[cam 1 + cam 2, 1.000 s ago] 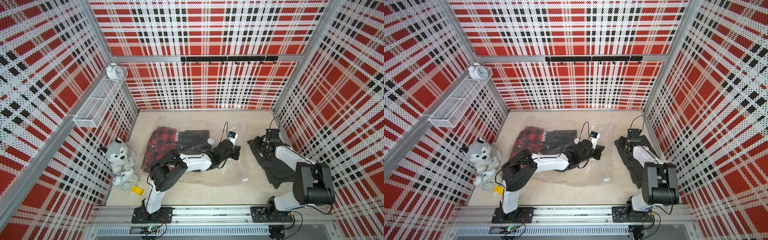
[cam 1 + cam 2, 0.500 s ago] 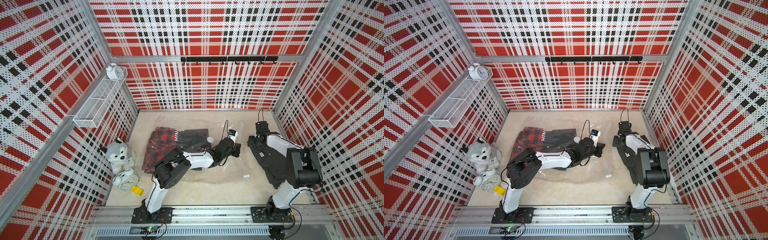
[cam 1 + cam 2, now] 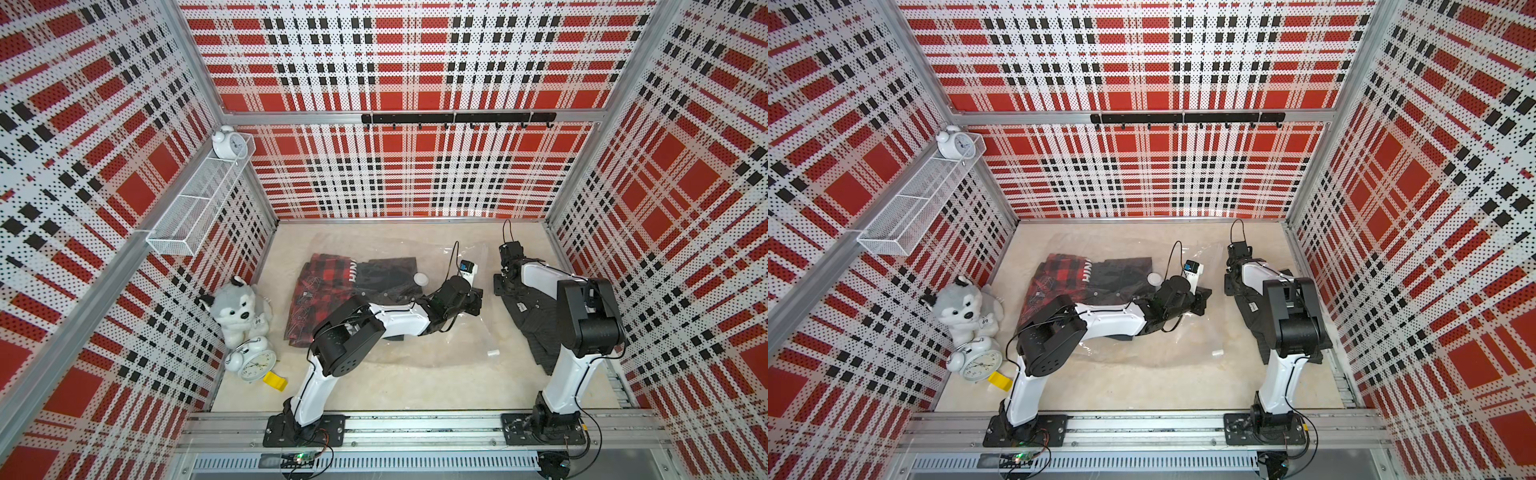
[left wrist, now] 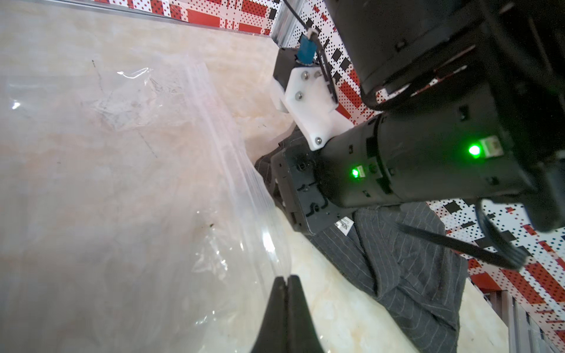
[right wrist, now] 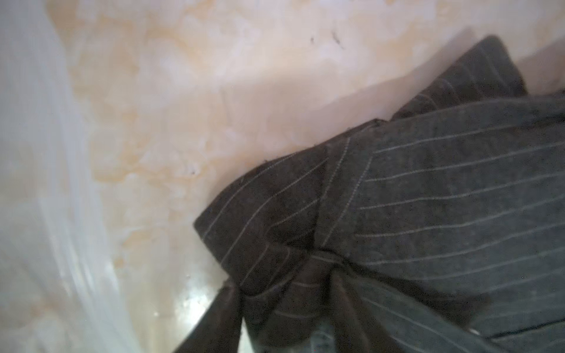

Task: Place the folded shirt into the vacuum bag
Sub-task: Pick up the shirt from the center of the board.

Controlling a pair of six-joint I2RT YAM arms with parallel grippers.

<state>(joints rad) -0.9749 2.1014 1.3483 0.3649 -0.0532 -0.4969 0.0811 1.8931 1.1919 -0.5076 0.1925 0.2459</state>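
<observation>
The vacuum bag [image 3: 432, 336] is a clear crinkly sheet lying across the middle of the table, with a round white valve [image 3: 420, 278] and a small white zip slider [image 3: 493, 353]. My left gripper [image 3: 478, 297] is shut on the bag's open edge [image 4: 275, 250] and holds it a little off the table. The folded shirt [image 3: 536, 328], dark grey with pinstripes, lies to the right of the bag. My right gripper [image 3: 502, 282] is at the shirt's far corner. In the right wrist view its fingers [image 5: 214, 318] are still closing on bunched shirt fabric [image 5: 293, 275].
A red plaid garment [image 3: 324, 286] and a dark one [image 3: 386, 274] lie inside the bag at its left. A plush husky [image 3: 239, 305], an alarm clock [image 3: 255, 361] and a yellow piece [image 3: 275, 380] sit by the left wall. A wire shelf [image 3: 199, 199] hangs above them.
My right gripper has swung left to the shirt's far corner and its jaws are closing on the fabric. The left gripper has kept its hold on the bag's edge.
</observation>
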